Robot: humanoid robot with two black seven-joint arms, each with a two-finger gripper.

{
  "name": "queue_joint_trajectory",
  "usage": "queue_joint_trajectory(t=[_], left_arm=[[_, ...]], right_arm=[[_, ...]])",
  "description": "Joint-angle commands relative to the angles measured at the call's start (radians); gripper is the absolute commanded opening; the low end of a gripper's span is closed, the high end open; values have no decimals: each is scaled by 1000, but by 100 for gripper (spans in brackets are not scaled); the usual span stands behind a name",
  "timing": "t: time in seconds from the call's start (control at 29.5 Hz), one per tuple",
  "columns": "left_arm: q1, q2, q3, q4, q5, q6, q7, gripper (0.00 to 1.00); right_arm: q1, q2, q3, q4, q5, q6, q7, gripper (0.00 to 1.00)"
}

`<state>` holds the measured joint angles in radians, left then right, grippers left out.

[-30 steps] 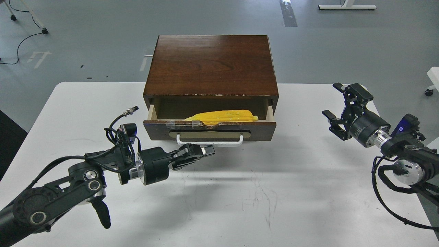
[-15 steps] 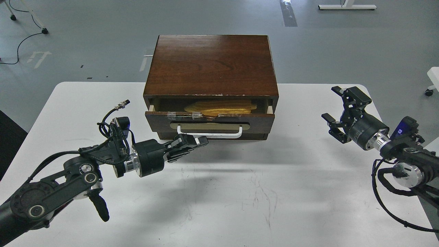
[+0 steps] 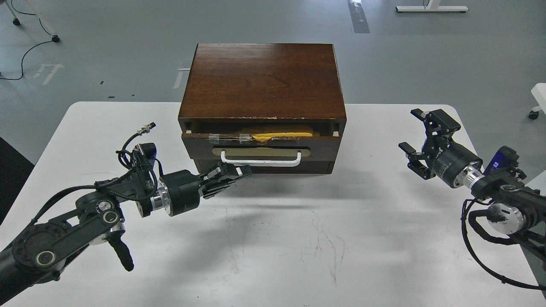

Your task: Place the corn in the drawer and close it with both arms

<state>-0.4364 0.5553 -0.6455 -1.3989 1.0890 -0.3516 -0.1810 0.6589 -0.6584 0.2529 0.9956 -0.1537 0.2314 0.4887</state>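
A dark-brown grained drawer [image 3: 261, 143] with a white handle [image 3: 261, 160] on a tan plate is seen, a yellow corn [image 3: 281, 136] inside, on a white worktop [image 3: 298, 230].

No legible text, label, brand or number anywhere

Robotics lab: bare grey floor [image 3: 426, 59], loose cables [image 3: 25, 55], white table [image 3: 298, 238].

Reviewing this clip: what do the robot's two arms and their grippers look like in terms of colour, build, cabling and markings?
Both arms are black with silver metal joint rings. The left arm carries looped black cables and a silver-tipped connector near its wrist; the left gripper has black fingers with pale pads. The right arm has a blue-lit module and hanging cable loops; the right gripper is a black linkage frame with small white lettering, unreadable.
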Motion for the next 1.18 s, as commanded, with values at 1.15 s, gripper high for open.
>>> queue_joint_trajectory(t=[1.15], left_arm=[[-58, -3, 6, 49, -60, -135, -14, 0]], right_arm=[[-8, 0, 6, 1, -1, 0, 0, 100]])
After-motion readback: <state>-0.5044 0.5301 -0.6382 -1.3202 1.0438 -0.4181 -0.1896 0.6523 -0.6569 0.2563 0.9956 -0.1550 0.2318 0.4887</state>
